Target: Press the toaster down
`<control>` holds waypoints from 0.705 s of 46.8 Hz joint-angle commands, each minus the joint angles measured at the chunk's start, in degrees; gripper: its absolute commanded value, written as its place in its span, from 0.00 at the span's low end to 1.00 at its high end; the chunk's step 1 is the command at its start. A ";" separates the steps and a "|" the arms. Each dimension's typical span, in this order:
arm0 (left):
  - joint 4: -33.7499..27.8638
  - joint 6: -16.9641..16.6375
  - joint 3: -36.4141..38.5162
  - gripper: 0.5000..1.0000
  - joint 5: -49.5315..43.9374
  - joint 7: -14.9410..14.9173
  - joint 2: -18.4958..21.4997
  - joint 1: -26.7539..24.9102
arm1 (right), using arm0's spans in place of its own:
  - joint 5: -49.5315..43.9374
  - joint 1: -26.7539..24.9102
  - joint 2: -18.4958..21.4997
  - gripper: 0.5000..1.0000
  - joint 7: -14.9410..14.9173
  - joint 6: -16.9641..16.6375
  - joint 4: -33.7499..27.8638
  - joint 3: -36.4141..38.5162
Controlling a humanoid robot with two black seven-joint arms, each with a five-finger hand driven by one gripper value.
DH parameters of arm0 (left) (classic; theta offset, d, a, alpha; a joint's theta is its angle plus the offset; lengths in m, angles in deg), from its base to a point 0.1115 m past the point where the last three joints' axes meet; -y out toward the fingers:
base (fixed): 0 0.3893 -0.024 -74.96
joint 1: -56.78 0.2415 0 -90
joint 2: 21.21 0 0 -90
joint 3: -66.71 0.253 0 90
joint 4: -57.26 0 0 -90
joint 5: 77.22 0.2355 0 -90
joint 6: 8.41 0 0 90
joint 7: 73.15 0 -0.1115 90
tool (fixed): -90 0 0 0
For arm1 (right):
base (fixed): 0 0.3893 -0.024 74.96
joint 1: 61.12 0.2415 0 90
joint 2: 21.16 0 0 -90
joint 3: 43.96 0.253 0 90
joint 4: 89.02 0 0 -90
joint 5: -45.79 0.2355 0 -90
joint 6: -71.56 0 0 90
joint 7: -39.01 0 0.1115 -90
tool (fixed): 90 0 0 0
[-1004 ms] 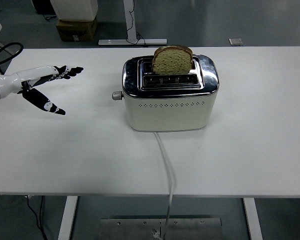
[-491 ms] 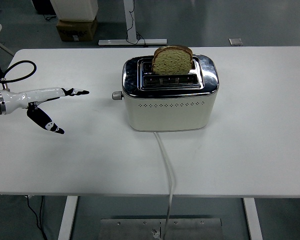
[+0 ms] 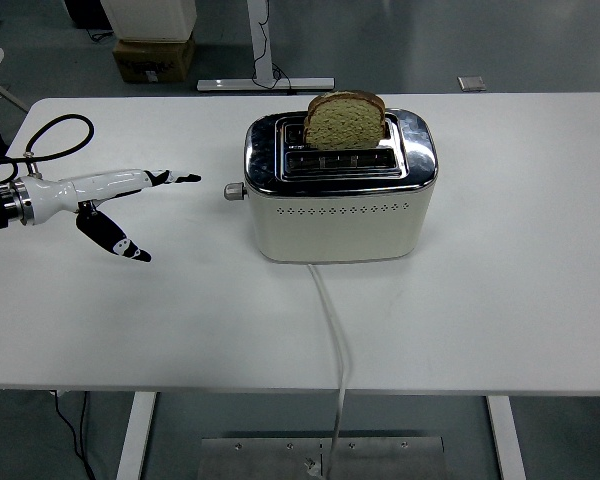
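The left hand is reaching in from the left side, over the table. It is spread wide open and is holding nothing. Its fingers are pointing straight at the toaster, and its thumb is sticking out low, toward the near edge. The fingertips are near the lever but are not touching it. There is a small gap of bare table between them.

The toaster is sitting in the middle of the table. It is cream with a shiny top. The lever is poking out of its left end. The toaster has two slots. A slice of bread is standing up in the far slot, with most of it sticking out above the top. The near slot is looking empty. A white cord is running from the toaster over the near edge of the table.
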 commanded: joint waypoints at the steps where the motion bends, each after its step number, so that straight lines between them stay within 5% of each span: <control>1: 0.01 -0.03 -0.07 1.00 -0.57 -0.04 -0.92 -0.08 | 0.00 -0.09 0.00 1.00 0.00 0.00 -0.03 0.00; 33: 0.27 -0.12 -0.07 1.00 -1.10 -0.21 -2.24 0.62 | 0.00 -0.09 0.00 1.00 0.00 0.00 -0.03 0.00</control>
